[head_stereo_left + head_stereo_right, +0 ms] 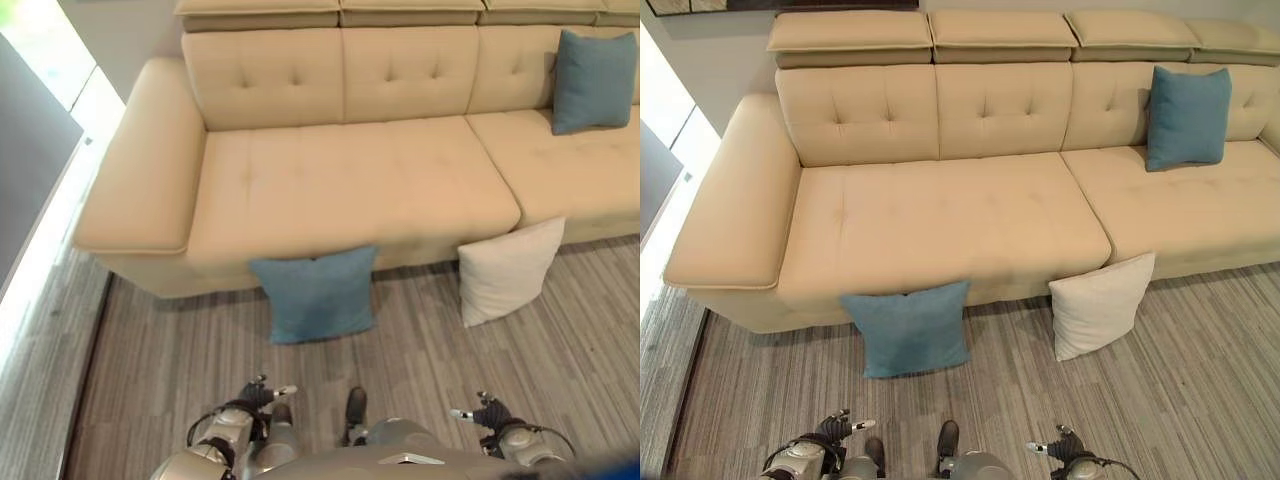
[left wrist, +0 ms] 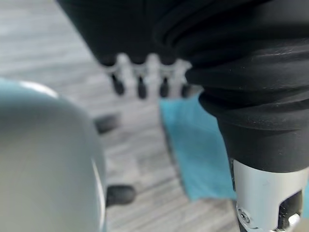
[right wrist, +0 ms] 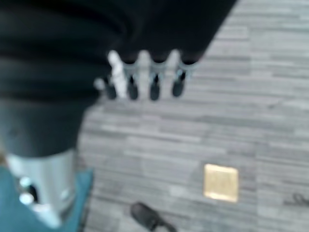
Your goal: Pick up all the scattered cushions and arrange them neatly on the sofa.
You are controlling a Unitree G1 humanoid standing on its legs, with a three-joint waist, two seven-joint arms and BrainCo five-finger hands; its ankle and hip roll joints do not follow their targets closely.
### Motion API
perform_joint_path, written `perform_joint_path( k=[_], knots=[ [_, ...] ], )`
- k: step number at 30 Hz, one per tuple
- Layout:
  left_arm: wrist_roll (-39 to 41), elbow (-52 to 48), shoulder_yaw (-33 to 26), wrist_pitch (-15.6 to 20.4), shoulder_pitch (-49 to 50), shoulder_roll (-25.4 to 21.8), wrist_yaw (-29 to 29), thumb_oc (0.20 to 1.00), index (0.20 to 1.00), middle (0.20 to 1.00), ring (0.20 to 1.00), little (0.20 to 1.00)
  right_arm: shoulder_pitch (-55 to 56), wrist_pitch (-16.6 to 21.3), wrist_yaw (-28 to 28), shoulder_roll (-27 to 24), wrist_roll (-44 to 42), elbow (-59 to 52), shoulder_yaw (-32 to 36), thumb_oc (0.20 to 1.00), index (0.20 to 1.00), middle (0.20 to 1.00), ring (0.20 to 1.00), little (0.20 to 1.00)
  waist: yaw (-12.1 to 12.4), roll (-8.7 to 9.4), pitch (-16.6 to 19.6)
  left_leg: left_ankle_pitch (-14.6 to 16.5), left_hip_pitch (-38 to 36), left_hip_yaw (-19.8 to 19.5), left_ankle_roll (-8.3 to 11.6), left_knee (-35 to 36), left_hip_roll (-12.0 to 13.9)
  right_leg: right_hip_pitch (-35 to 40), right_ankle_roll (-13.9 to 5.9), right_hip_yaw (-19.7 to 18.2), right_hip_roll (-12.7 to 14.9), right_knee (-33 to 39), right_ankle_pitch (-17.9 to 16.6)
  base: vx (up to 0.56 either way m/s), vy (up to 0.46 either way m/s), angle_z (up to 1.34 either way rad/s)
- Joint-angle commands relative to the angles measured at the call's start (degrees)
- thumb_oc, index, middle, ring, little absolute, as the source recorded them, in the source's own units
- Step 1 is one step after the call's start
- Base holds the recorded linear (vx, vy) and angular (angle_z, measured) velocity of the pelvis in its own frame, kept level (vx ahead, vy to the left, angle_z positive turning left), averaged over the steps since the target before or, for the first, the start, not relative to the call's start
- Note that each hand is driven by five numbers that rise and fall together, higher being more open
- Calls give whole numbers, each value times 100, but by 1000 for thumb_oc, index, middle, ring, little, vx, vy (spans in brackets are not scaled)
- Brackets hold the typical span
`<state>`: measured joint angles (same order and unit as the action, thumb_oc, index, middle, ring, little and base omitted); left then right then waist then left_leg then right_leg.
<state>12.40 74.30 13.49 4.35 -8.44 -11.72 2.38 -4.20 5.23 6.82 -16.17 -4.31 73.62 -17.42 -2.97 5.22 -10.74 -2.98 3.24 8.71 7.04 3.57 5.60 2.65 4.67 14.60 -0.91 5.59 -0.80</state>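
A blue cushion point(image 1: 315, 293) stands on the floor, leaning against the front of the beige sofa point(image 1: 340, 180). To its right a white cushion point(image 1: 508, 270) leans against the sofa front too, tilted. A second blue cushion point(image 1: 593, 80) sits upright on the right-hand seat against the backrest. My left hand point(image 1: 258, 392) and right hand point(image 1: 487, 412) hang low near my body, well short of the cushions. Each wrist view shows straight fingers point(image 2: 140, 84) point(image 3: 145, 79) with nothing in them. Past the left hand lies the blue floor cushion point(image 2: 198, 150).
The sofa's wide left armrest point(image 1: 140, 160) ends near a bright window wall point(image 1: 40, 130) at the left. Grey striped flooring point(image 1: 180, 370) runs between me and the sofa. A small brass floor plate point(image 3: 220, 182) sits in the floor by my right hand.
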Motion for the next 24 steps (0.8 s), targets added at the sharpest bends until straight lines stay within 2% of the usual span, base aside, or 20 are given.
perform_joint_path(
  k=[1,7,8,10,11,13,16,18,20,24],
  knots=[
    [28,37,197,116,-73,-79,-5,1000,1000,1000,1000,1000,-65,73,9,-169,-88,-50,-32,1000,1000,1000,1000,1000,124,-98,42,-246,219,-119,-320,-455,-194,290,-841,-838,376,-514,375,268,184,-12],
    [-6,80,200,114,-21,-82,-33,1000,1000,1000,1000,1000,-82,60,-12,-78,-91,-48,11,1000,1000,1000,1000,1000,159,-121,139,40,-53,-47,-545,-385,-439,327,-1035,-896,649,-987,488,202,190,-14],
    [11,66,175,112,-37,-90,-38,1000,1000,1000,1000,1000,-94,67,-9,-72,-77,-89,28,1000,1000,1000,1000,1000,194,-131,132,213,-87,61,-654,-506,-529,233,-1144,-860,815,-1270,464,143,212,0],
    [49,36,160,128,-46,-117,-17,1000,1000,1000,1000,1000,-135,70,-4,-68,-83,-108,28,1000,1000,1000,1000,1000,222,-140,121,285,-124,105,-712,-555,-562,87,-1197,-881,875,-1508,387,153,219,-16],
    [85,9,142,140,-82,-210,-1,1000,1000,1000,1000,1000,-230,88,10,-100,-99,-156,19,1000,1000,1000,1000,1000,214,-184,61,438,-264,208,-842,-610,-632,-189,-1286,-902,1020,-2065,97,152,191,-30],
    [78,25,129,145,-103,-257,-3,1000,1000,1000,1000,1000,-242,88,11,-98,-116,-187,29,1000,1000,1000,1000,1000,200,-211,32,517,-336,211,-891,-601,-641,-385,-1276,-942,1074,-2295,21,139,147,-18],
    [105,37,77,162,-165,-318,3,1000,1000,1000,1000,1000,-287,82,24,-117,-86,-155,26,1000,1000,1000,1000,1000,169,-249,57,586,-494,200,-877,-462,-656,-553,-1251,-882,1054,-1818,19,132,11,-3],
    [104,37,32,170,-196,-354,23,1000,1000,1000,1000,1000,-308,85,33,-117,-68,-172,31,1000,1000,1000,1000,1000,121,-227,13,635,-608,188,-839,-429,-646,-746,-1274,-843,984,-1376,-101,136,-58,-6],
    [90,36,28,188,-177,-354,11,1000,1000,1000,1000,1000,-293,85,34,-118,-62,-185,30,1000,1000,1000,1000,1000,61,-227,-6,672,-635,153,-824,-487,-620,-756,-1319,-931,981,-1437,-87,85,-56,-12],
    [57,-5,40,205,-194,-344,6,1000,1000,1000,1000,1000,-310,121,25,-178,-22,-234,-37,1000,1000,1000,1000,1000,68,-166,-15,663,-662,140,-734,-509,-594,-543,-1227,-937,879,-1138,-14,67,-91,11]
  ],
)
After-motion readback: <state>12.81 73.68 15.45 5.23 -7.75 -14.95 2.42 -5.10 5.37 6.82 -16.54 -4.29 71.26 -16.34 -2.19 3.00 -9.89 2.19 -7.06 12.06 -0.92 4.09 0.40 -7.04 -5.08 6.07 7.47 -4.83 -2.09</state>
